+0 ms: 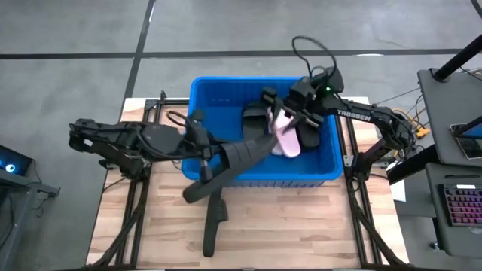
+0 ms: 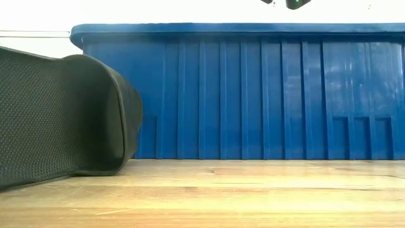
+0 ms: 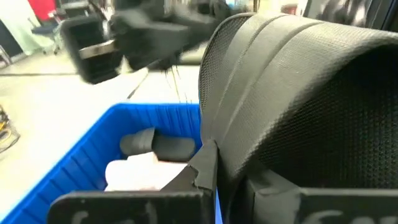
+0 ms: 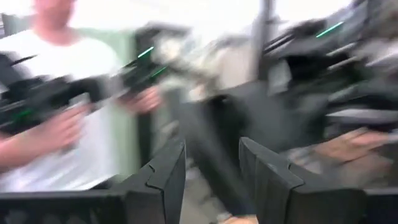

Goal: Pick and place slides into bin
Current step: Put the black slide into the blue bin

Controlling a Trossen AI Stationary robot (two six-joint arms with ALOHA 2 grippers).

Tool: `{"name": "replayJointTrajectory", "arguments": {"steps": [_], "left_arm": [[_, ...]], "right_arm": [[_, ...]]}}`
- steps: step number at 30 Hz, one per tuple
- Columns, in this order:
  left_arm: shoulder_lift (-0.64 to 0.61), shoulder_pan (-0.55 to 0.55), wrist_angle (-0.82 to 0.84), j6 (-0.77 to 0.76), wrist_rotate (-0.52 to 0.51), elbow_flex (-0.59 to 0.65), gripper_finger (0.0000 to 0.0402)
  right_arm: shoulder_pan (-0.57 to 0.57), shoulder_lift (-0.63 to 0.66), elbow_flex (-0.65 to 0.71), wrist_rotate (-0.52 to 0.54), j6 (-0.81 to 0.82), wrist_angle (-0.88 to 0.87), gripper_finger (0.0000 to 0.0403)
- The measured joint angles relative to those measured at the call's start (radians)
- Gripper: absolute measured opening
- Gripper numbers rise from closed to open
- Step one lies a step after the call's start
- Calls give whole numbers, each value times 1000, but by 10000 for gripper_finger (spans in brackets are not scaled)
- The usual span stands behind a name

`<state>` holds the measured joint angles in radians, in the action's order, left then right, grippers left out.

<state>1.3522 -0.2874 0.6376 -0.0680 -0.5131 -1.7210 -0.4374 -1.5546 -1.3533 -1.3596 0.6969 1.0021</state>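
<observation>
The left gripper (image 1: pixel 205 154) is clamped on 1 black slide (image 1: pixel 245 154), held over the front wall of the bin (image 1: pixel 226 94). The right gripper (image 1: pixel 279 105) is above the bin with its jaws apart, holding nothing. A pink slide (image 1: pixel 286 139) lies inside. The black slide hangs partly outside, so it could catch the rim and fall on the table (image 1: pixel 286 226).

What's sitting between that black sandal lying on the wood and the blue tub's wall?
Nothing: in the low view, only bare wooden tabletop separates the black slide from the bin.
</observation>
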Motion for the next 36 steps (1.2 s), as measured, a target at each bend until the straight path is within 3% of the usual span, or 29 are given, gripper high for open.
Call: {"name": "replayJointTrajectory", "arguments": {"steps": [3, 5, 15, 25, 28, 33, 36], "left_arm": [[-17, 0, -27, 13, -10, -1, 1], [-18, 0, -31, 32, -35, -1, 1], [-26, 0, 114, 47, -399, 3, 0], [17, 9, 205, 58, -625, 2, 0], [28, 9, 219, 86, -700, 2, 0], [39, 9, 221, 137, -771, 0, 0], [39, 13, 230, 137, -775, 0, 0]], "right_arm": [[-9, -3, 0, 256, -52, -2, 139], [-9, -3, 0, 356, -76, -1, 136], [14, 8, 0, 408, -67, 1, 117], [51, 12, 0, 624, 143, -43, 94], [52, 33, 0, 722, 172, -223, 88], [53, 112, 2, 971, -18, -723, 78], [55, 155, 2, 1055, -72, -848, 74]]}}
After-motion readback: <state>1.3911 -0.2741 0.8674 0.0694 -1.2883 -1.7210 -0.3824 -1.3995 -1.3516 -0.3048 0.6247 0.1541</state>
